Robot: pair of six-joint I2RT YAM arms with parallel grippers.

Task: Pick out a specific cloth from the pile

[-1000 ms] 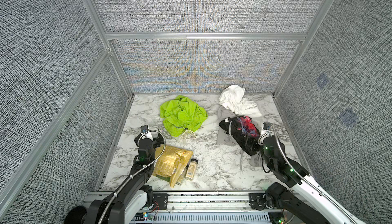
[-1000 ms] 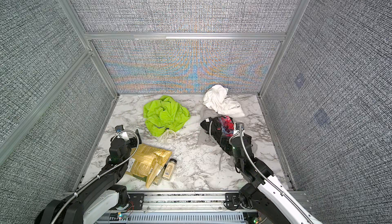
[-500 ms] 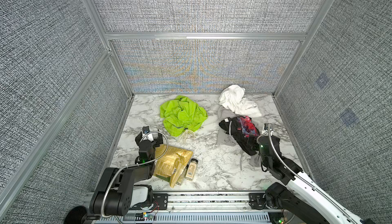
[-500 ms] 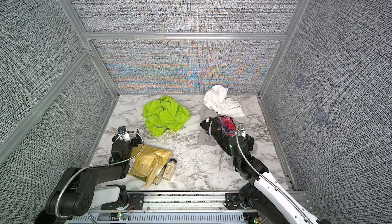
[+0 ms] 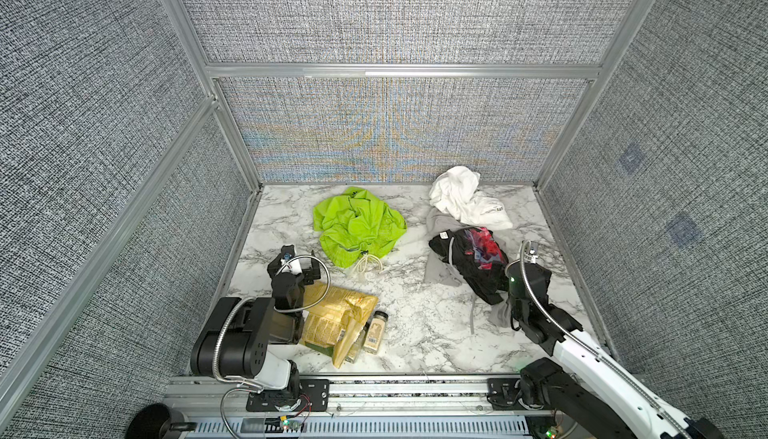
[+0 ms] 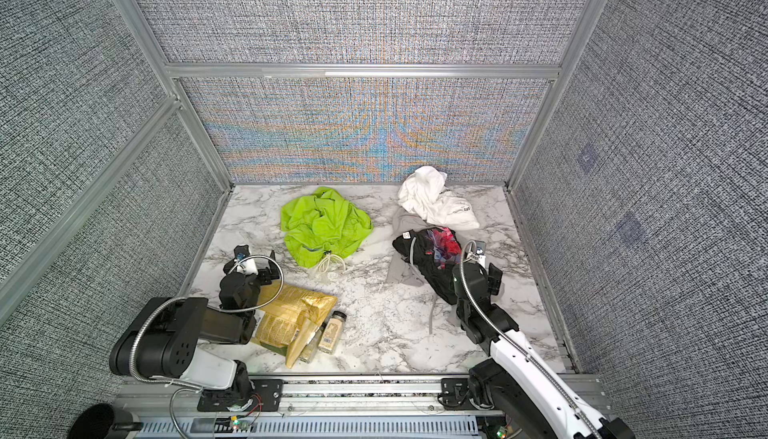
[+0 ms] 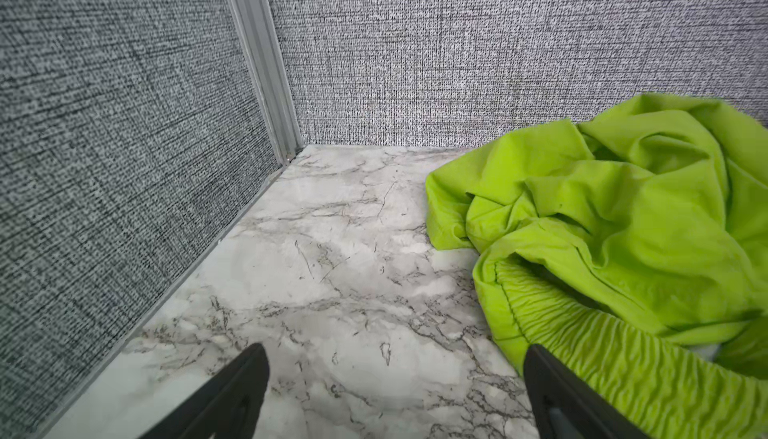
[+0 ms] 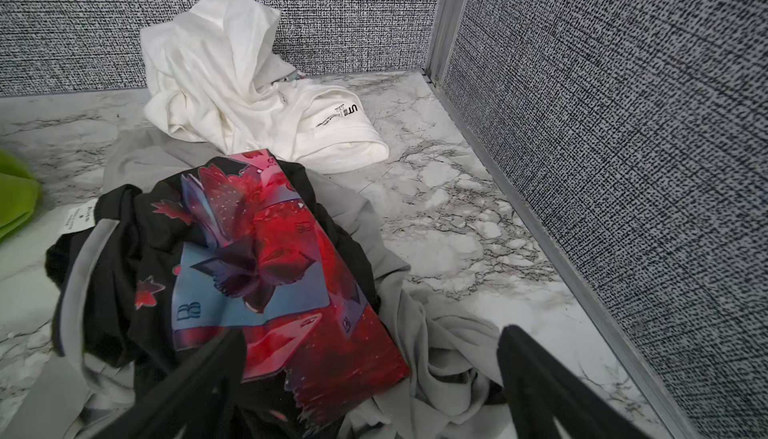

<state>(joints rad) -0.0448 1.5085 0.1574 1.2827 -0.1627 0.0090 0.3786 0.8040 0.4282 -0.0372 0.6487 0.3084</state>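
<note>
In both top views the cloth (image 5: 357,227) lies on the desk (image 5: 415,316), the pile (image 5: 465,245) well apart to its right. Left wrist view: my left end effector (image 7: 395,370) gapes wide, empty, just beside the cloth. Right wrist view: my right end effector (image 8: 374,358) is spread wide, empty, at the pile, away from the cloth

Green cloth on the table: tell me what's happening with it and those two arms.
Nothing is held right now. The lime-green cloth lies alone on the marble table, apart from the pile of white, grey and black-and-red garments. The left gripper is open, low beside the cloth's gathered waistband; the right gripper is open over the pile.
</note>
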